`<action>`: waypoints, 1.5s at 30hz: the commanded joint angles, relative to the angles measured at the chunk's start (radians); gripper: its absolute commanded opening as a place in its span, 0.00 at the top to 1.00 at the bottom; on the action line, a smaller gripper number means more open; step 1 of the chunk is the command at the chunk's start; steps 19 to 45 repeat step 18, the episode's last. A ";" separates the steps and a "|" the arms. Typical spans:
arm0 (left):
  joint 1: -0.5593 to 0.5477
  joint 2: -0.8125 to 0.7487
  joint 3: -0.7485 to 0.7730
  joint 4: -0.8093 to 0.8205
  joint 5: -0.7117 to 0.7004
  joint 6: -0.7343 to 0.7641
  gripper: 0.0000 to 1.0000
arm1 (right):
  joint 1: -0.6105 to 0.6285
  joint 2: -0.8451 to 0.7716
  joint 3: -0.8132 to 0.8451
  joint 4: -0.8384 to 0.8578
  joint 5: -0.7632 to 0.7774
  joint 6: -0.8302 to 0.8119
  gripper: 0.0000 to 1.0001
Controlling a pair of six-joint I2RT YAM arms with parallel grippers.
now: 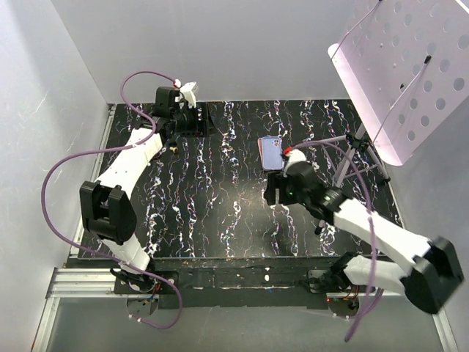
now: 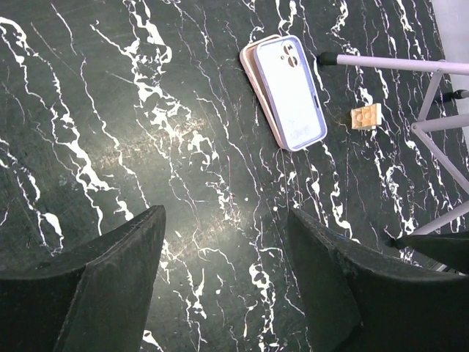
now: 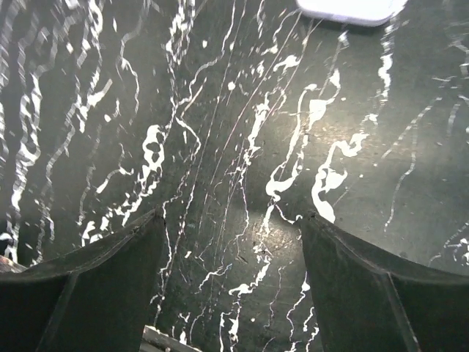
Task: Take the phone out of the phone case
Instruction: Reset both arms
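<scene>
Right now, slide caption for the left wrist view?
Open left end effector over marbled table; lilac-cased phone lies ahead, untouched.

phone (image 2: 291, 92) atop case (image 2: 253, 70), block (image 2: 366, 116) just beside, all on table (image 2: 146, 147)

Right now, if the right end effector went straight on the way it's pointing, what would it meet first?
Probably the dark marbled table, just ahead of the open right end effector. The phone lies further on, at the top edge of the right wrist view, though depth is unclear.

Tripod legs (image 2: 396, 63) close right of phone (image 2: 292, 92); left side open.
</scene>
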 commanded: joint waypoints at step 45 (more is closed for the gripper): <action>-0.173 -1.060 -0.894 0.638 -0.235 -0.125 0.21 | -0.006 -0.914 -0.413 0.175 0.098 0.176 0.10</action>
